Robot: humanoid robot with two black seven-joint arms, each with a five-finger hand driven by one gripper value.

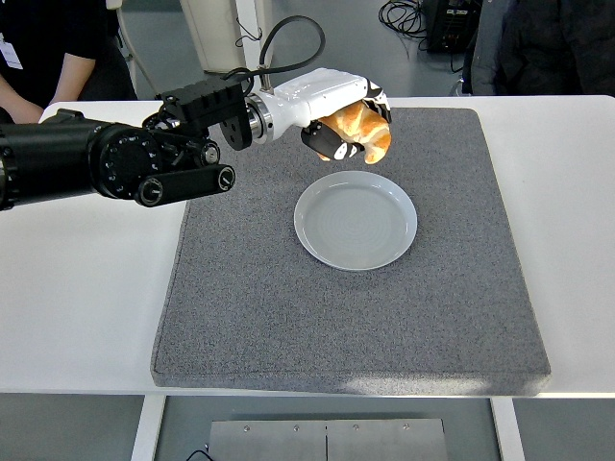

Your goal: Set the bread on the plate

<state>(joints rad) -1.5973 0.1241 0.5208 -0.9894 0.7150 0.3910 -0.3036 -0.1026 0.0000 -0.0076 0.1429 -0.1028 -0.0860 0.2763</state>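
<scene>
A golden-brown, crescent-shaped bread, glossy on its crust and resembling a croissant, is gripped in the left hand, whose white-shelled fingers are curled over its top while dark finger parts are pressed against its lower left side. The bread is held in the air above the far edge of the plate, apart from it, with one tapered end pointing down and to the right. The plate is round, pale grey-white and smooth, with a shallow raised rim and faint concentric rings in its well; nothing is lying on it. It is set near the middle of a thick grey mat of coarse, speckled, felt-like texture with rounded corners, which is spread over a smooth white table. The left arm is built of matte black cylindrical segments joined to a glossy white forearm shell, with a black cable looped above the wrist. Much of the bread's underside and left end is hidden by the fingers, so its full outline cannot be made out. At the upper left a person in dark clothing is cut off by the picture's edge.
</scene>
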